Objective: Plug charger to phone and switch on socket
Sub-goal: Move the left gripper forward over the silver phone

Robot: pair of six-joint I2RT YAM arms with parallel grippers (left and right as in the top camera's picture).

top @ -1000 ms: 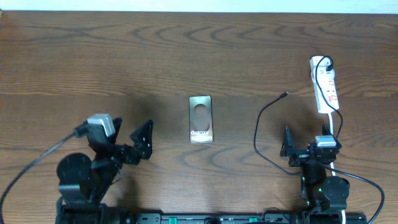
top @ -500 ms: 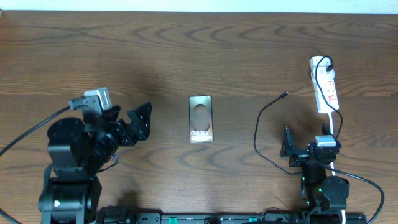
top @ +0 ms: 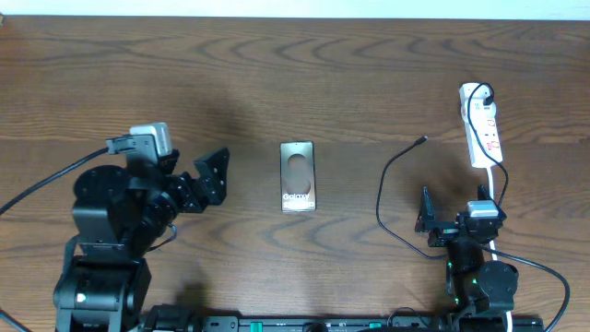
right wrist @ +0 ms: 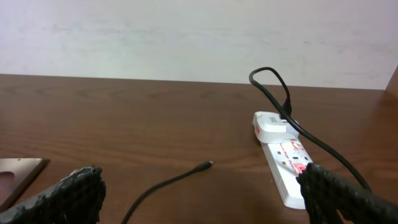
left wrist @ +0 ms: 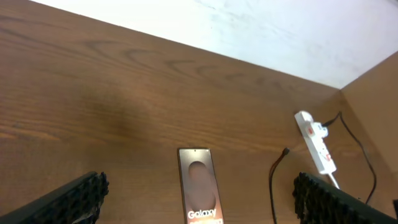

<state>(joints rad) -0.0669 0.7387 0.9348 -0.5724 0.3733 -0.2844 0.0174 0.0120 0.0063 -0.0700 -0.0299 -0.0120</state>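
The phone (top: pixel 298 176) lies flat at the table's middle, grey-gold face up with white "Galaxy" lettering; it also shows in the left wrist view (left wrist: pixel 199 193). The socket (top: pixel 483 124), a white power strip with red marks, lies at the right. The charger's white plug (top: pixel 482 92) sits in the strip's far end. Its thin cable (top: pixel 380 203) loops left, and the loose connector (top: pixel 423 140) rests on the table, apart from the phone. My left gripper (top: pixel 212 177) is open and empty, left of the phone. My right gripper (top: pixel 454 214) is open and empty, just short of the strip.
The strip's white cord (top: pixel 498 189) runs toward the right arm's base. In the right wrist view the connector (right wrist: pixel 207 164) lies between my fingers' line and the strip (right wrist: pixel 283 155). A pale wall borders the table's far edge (left wrist: pixel 249 37).
My left arm has risen and swung its open gripper up and slightly right, closer to the phone. The right arm, phone, cable and strip have not moved.
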